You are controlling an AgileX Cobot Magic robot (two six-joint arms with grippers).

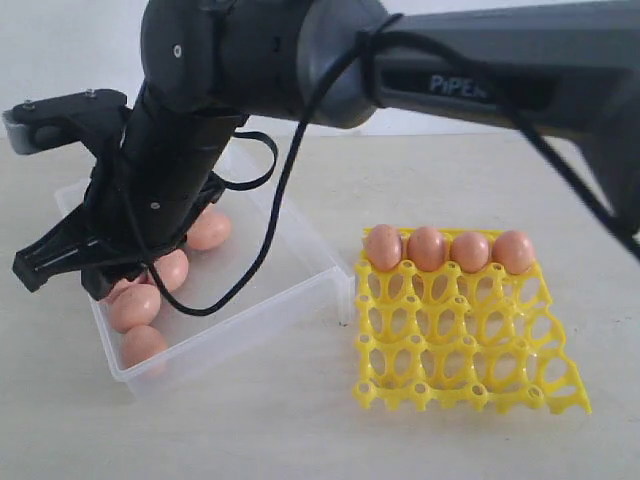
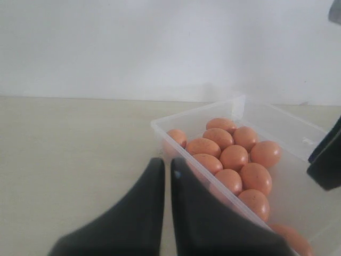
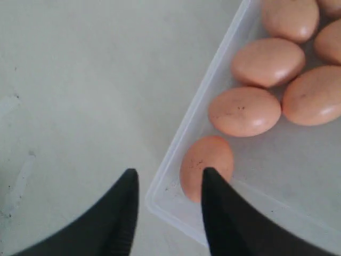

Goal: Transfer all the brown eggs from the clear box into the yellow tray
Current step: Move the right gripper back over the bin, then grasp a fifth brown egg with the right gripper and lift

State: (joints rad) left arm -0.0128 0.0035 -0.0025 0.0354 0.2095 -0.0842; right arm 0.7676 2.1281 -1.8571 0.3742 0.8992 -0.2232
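Evidently, a pick is being lined up rather than completed. The right gripper (image 3: 169, 176) is reached across to the clear box (image 1: 250, 325), and its fingers are spread with nothing pinched. One finger is seen outside the box wall, over the table (image 3: 64, 80). The other is lined up over the corner egg (image 3: 202, 157), still well above it. Because the fingers are still high above the box, this placement is judged poor for a grasp. A shift inward and down would be needed so that the egg alone is straddled. Most of the brown eggs (image 2: 234, 157) are crowded together in the box, which leaves little room for a finger between neighbours, so an egg at the edge of the cluster is probably favoured. Four eggs are already seated along the row of the yellow tray (image 1: 460, 360) farthest from the exterior camera; its other cells are open. The left gripper (image 2: 166, 162) is parked outside the box, fingers pressed almost together on nothing, presumably to stay clear of the working arm.
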